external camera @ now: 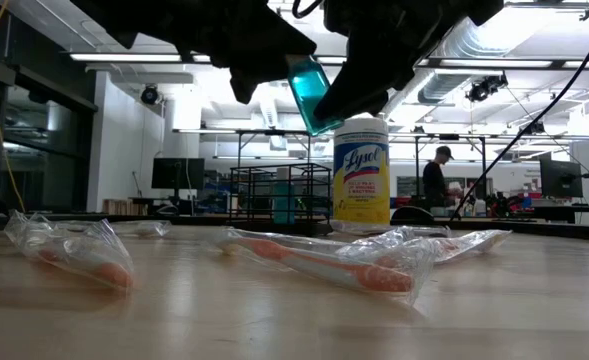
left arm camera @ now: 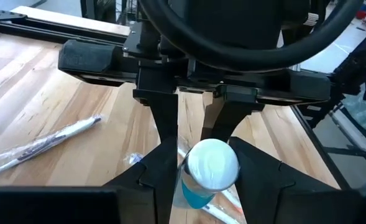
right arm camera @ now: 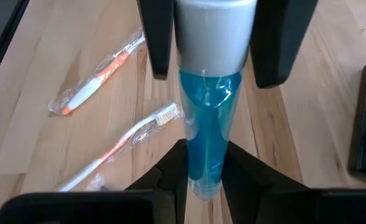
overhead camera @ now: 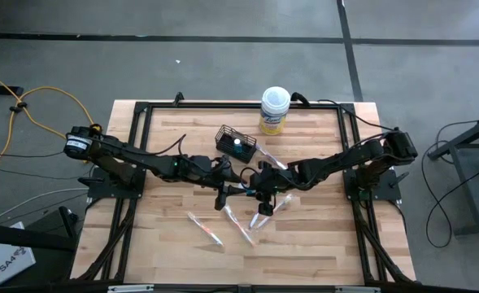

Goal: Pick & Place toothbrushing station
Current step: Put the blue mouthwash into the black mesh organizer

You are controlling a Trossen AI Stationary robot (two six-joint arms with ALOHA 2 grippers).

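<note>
- I see my right gripper pinching one blue tube above mid-table, my left gripper part open around its cap.
- Wrapped toothbrushes lie nearer; the black wire basket sits farther.

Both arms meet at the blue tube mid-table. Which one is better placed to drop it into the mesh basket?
Probably left. The left end effector sits at the tube's capped end and lies nearer the basket. The right end effector clamps the tail end, farther away.

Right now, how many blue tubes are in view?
2. One tube is held in the air by the right gripper; the other is in the wire basket. More may be hidden.
</note>
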